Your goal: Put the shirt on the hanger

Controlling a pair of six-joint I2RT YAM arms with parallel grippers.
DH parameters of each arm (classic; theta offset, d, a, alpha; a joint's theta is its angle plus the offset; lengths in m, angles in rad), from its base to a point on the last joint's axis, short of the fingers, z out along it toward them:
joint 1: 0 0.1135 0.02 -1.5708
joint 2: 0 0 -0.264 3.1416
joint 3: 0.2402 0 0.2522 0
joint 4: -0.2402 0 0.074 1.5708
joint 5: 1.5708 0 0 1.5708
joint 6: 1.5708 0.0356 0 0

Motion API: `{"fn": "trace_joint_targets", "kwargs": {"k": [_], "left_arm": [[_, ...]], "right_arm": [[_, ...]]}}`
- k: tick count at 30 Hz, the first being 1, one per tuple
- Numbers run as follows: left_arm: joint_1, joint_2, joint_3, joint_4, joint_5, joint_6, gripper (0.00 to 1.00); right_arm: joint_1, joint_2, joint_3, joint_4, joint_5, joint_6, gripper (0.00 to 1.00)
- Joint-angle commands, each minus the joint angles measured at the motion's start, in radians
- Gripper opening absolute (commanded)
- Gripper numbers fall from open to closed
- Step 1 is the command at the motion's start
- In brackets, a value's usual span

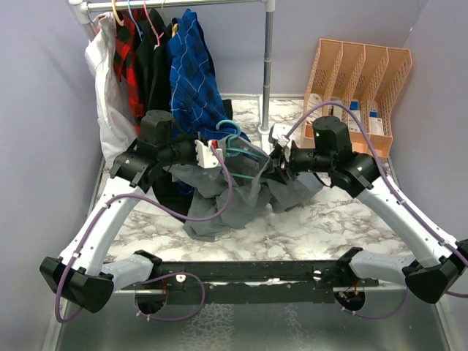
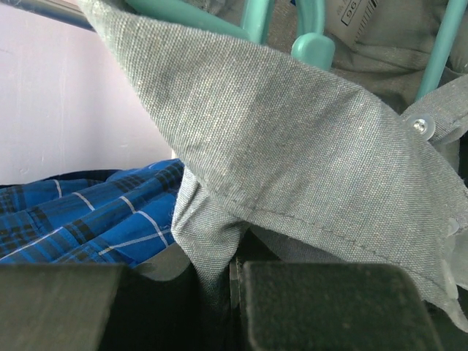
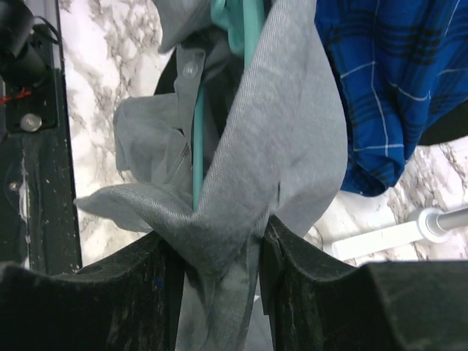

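Grey shirt (image 1: 227, 201) slung mid-scene between the two arms: upper part lifted, lower folds trailing on the marble surface (image 1: 344, 219), which is white with grey veins. Cloth is a fine matte weave, faintly heathered, with a stitched line along the collar edge and a small clear button (image 2: 419, 126) beside it. Teal hanger (image 2: 312, 50) is thin smooth plastic, caught up in the neck folds, its hook poking up between the arms. Left end effector (image 2: 235, 272) is clenched on a fold of the grey shirt. Right end effector (image 3: 219, 248) has a bunched fold wedged between its black fingers, cloth touching both, and it is still closing on it. Crowded on the far left: chrome rail (image 1: 175, 6) carrying a white garment (image 1: 106, 95), a red-and-black plaid shirt (image 1: 130, 66), a black garment (image 1: 153, 73) and a blue plaid shirt (image 1: 194, 73). The last hangs just behind the left end effector and the lifted cloth. Far right stands a peach slotted file rack (image 1: 358, 80); the small items in it are too small to read. A black mounting bar (image 1: 256, 270) runs along the near edge. White tag (image 2: 358, 14) at the neck carries dark print, cropped; cannot read it.
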Motion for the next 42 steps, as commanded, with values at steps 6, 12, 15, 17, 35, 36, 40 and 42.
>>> {"fn": "trace_joint_targets", "kwargs": {"k": [6, 12, 15, 17, 35, 36, 40, 42], "left_arm": [[0.0, 0.013, 0.006, 0.009, 0.058, -0.024, 0.0], [0.0, 0.022, 0.017, 0.009, 0.063, -0.032, 0.0], [0.0, 0.025, 0.023, 0.009, 0.064, -0.032, 0.0], [0.0, 0.028, 0.027, 0.008, 0.067, -0.034, 0.0], [0.0, 0.039, 0.076, 0.03, 0.073, -0.072, 0.0], [0.0, 0.04, 0.081, 0.038, 0.061, -0.088, 0.1], [0.017, 0.042, 0.188, 0.04, 0.039, -0.153, 0.58], [0.044, 0.023, 0.188, 0.027, 0.06, -0.124, 0.61]], "right_arm": [[0.001, 0.082, 0.096, 0.101, -0.127, 0.036, 0.36], [0.001, 0.139, 0.127, 0.089, -0.166, 0.042, 0.35], [0.001, 0.154, 0.121, 0.097, -0.19, 0.049, 0.33], [0.001, 0.167, 0.115, 0.097, -0.212, 0.052, 0.29], [0.001, 0.148, 0.015, 0.158, -0.106, 0.108, 0.01], [0.001, 0.126, -0.011, 0.175, -0.048, 0.133, 0.01], [0.0, 0.013, -0.132, 0.217, 0.097, 0.199, 0.01], [0.001, -0.045, -0.174, 0.213, 0.127, 0.233, 0.01]]}}
